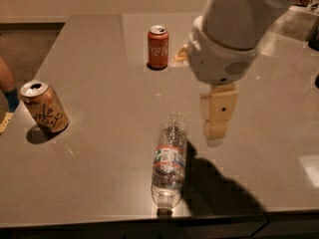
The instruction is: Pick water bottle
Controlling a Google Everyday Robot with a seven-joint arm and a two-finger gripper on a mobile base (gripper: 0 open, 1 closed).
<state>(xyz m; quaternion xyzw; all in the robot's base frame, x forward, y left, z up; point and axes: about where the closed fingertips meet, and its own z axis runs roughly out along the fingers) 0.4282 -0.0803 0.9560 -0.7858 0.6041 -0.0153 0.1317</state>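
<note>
The water bottle [168, 161] lies on its side on the grey table [99, 73], near the front edge, its white cap pointing at the front and its white label edged orange-red around the middle. My gripper [216, 129] hangs from the big white arm [234, 29] above the table, pointing down. It is just right of the bottle's far end and apart from it. It casts a dark shadow to the right of the bottle. Nothing is in the gripper.
A red cola can [158, 46] stands upright at the back middle of the table. An orange-tan can [44, 106] stands tilted at the left. The table's front edge runs just below the bottle. A person's leg [7, 86] shows at the far left.
</note>
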